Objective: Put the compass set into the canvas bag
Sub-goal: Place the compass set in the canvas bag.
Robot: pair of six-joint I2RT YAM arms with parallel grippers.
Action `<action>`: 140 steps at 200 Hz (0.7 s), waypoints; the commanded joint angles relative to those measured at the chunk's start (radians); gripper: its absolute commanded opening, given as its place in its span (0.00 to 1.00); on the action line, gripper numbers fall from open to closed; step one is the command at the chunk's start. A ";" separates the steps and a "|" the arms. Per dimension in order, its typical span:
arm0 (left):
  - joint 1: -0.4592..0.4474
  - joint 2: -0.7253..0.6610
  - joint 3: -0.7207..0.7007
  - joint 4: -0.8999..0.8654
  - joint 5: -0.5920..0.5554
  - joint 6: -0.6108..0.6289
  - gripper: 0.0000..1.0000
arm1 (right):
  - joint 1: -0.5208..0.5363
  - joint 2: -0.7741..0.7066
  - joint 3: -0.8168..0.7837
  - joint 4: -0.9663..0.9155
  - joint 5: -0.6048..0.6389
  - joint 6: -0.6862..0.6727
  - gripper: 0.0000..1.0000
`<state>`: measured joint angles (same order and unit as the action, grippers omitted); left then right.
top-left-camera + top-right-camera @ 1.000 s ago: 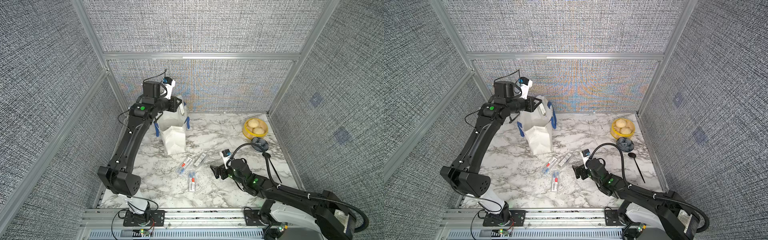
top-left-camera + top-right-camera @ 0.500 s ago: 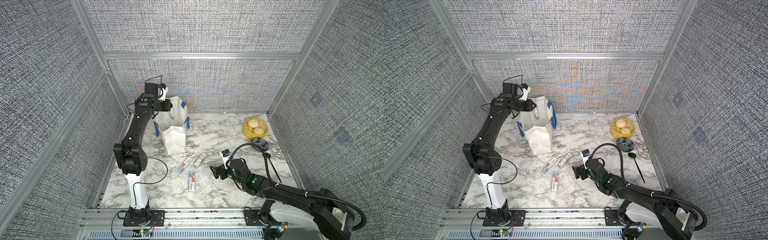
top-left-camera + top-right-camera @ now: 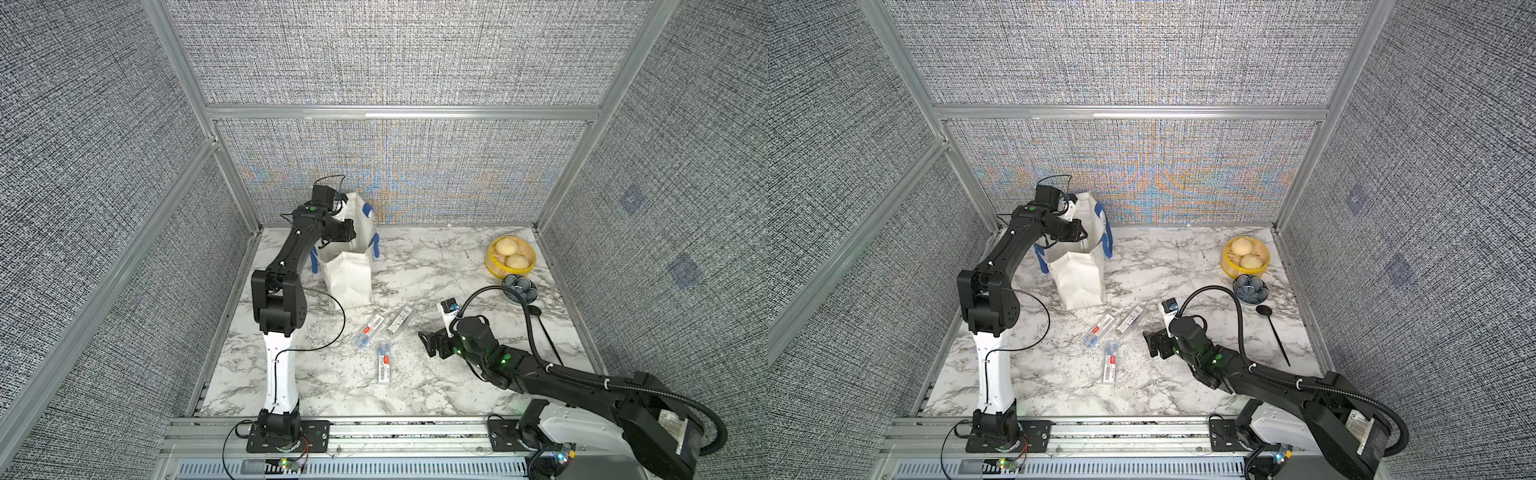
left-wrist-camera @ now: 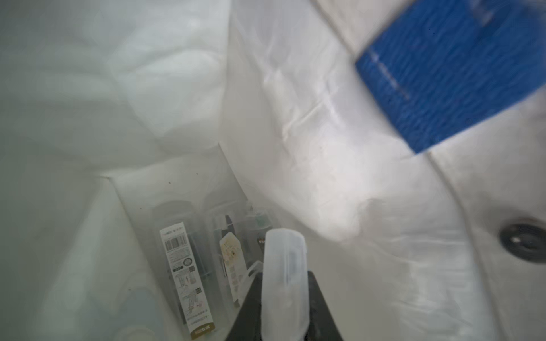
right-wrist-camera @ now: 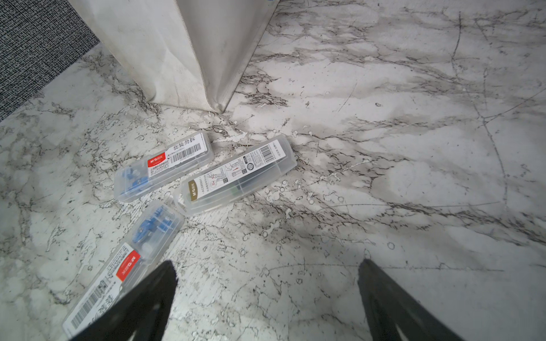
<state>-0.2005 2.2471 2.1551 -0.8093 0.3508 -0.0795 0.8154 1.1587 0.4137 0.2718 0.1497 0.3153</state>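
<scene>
**Left claw (image 4: 283,274) clamps a compass set (image 4: 283,301) inside the canvas bag (image 4: 325,133)**

Its jaws are pressed shut on the clear case's end. Past its tips, on the bag's floor, lie more clear cases (image 4: 186,274). The right claw (image 5: 266,262) gapes wide and holds nothing, low over the marble table (image 5: 384,147); three loose cases (image 5: 236,177) lie just ahead of it, near the bag's foot.
</scene>
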 commanded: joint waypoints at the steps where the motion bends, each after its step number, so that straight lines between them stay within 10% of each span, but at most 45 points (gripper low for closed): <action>1: -0.002 0.016 -0.005 -0.002 0.006 0.004 0.13 | 0.001 0.010 0.009 0.009 -0.002 0.004 0.95; 140: -0.008 -0.026 -0.049 0.008 0.016 -0.002 0.36 | 0.001 0.047 0.039 -0.025 -0.001 0.009 0.95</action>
<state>-0.2070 2.2463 2.1048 -0.8024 0.3550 -0.0860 0.8154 1.2018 0.4416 0.2535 0.1493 0.3164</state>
